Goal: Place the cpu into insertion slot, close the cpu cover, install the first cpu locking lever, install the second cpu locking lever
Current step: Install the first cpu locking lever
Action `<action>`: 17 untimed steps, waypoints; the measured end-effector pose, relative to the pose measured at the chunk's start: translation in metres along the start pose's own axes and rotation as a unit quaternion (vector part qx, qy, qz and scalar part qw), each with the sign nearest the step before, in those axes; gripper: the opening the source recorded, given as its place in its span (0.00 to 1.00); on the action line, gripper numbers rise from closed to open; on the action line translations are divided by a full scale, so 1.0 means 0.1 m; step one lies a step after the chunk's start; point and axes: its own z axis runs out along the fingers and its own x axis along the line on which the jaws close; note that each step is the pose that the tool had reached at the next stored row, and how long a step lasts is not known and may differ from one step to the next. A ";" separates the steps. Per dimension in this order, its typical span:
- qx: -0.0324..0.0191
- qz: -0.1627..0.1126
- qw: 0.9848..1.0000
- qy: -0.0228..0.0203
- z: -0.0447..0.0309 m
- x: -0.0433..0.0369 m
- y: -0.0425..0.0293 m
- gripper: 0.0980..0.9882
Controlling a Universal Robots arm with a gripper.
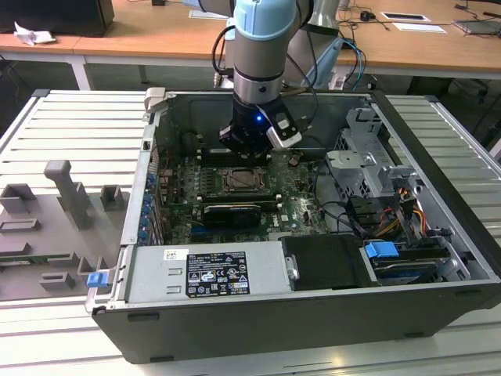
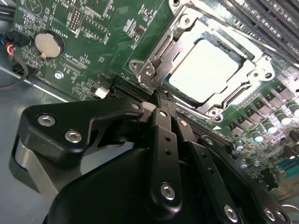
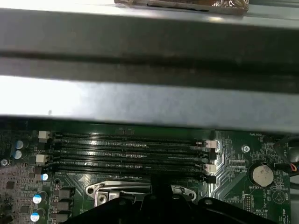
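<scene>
In the exterior view, the hand (image 1: 249, 145) hangs just behind the insertion slot (image 1: 239, 182). In the second wrist view, the cpu (image 2: 205, 70) sits seated under the lowered cpu cover (image 2: 184, 39) (levers seemingly left), fingers (image 2: 161, 122) pressed together, apparently gripping nothing. The first wrist view shows memory slots (image 3: 126, 154).

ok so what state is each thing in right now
cpu: seated in the slot, face up
cover: closed down over the cpu, framing it
gripper: fingers shut together, tips at the corner of the cover
memory slots: empty
case: open, side panel off, lying flat
</scene>
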 end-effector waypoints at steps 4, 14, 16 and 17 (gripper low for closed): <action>0.000 0.000 1.000 0.000 -0.005 0.002 -0.039 0.01; 0.000 0.000 1.000 0.000 -0.010 0.004 -0.073 0.01; 0.000 0.000 1.000 0.000 -0.010 0.004 -0.076 0.01; 0.000 0.000 1.000 0.000 -0.014 0.004 -0.077 0.01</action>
